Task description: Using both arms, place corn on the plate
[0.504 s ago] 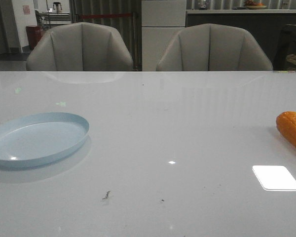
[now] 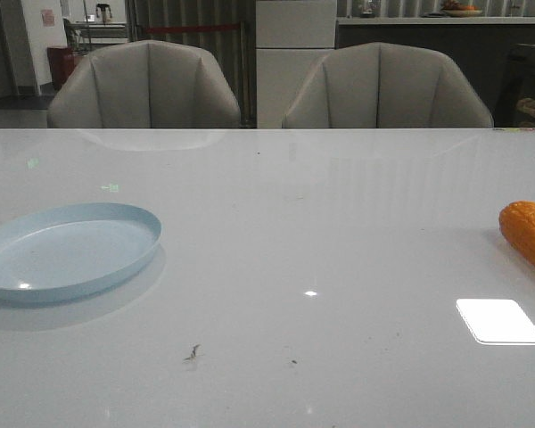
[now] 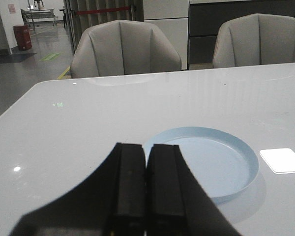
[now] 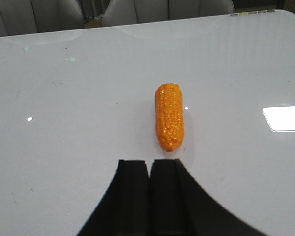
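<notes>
Your corn lies flat on the surface at the far right, well apart from the plate at the left — nothing has been picked up yet. Both hands are empty: the right hand sits near the cob's closer end with fingers pressed together, and the left hand, likewise closed, hovers near the plate's rim. Expect the cob to be light and stiff, its bumpy kernels giving fair grip — but it is round and may roll. Open wide and take it across the middle.
</notes>
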Tool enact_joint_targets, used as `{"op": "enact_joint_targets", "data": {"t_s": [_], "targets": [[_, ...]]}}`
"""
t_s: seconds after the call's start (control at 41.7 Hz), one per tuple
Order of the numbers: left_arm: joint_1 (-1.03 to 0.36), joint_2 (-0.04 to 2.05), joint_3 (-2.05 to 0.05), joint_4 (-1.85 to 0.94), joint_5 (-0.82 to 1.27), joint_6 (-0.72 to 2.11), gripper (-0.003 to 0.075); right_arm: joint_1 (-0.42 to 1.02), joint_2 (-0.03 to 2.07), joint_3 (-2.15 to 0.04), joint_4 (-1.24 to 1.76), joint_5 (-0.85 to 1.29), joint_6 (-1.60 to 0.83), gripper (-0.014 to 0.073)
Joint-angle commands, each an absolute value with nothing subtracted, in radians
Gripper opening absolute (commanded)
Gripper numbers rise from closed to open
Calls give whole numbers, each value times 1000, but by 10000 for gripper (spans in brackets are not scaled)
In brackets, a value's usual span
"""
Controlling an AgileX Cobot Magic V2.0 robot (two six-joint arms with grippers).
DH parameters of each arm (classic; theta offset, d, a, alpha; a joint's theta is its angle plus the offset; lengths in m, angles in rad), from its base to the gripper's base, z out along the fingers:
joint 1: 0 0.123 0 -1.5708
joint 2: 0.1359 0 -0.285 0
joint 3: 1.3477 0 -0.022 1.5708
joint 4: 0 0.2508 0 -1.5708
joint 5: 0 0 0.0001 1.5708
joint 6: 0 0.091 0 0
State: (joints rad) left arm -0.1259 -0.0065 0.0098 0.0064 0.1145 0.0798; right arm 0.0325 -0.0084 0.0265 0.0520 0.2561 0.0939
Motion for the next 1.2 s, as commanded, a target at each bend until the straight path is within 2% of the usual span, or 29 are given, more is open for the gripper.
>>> {"op": "enact_joint_targets", "data": {"t_s": [0.0, 0.24, 0.456, 0.671, 0.839, 0.959, 1.175], "targets": [[-125, -12, 49, 0, 33, 72, 94, 28, -34, 7, 55, 173, 84, 65], [-125, -12, 49, 0, 14, 72, 94, 28, -34, 7, 55, 165, 84, 65], [-125, -12, 47, 0, -93, 72, 94, 28, -34, 6, 55, 90, 84, 65], [-125, -12, 43, 0, -322, 72, 94, 28, -34, 6, 55, -164, 84, 65], [-125, -12, -14, 0, -335, 72, 94, 29, -34, -5, 55, -339, 88, 65], [-125, -12, -106, 0, -306, 72, 94, 29, -34, -82, 55, -269, 88, 65], [-125, 31, -339, 13, -35, 72, 94, 29, 33, -431, 55, 131, 88, 59]]}}
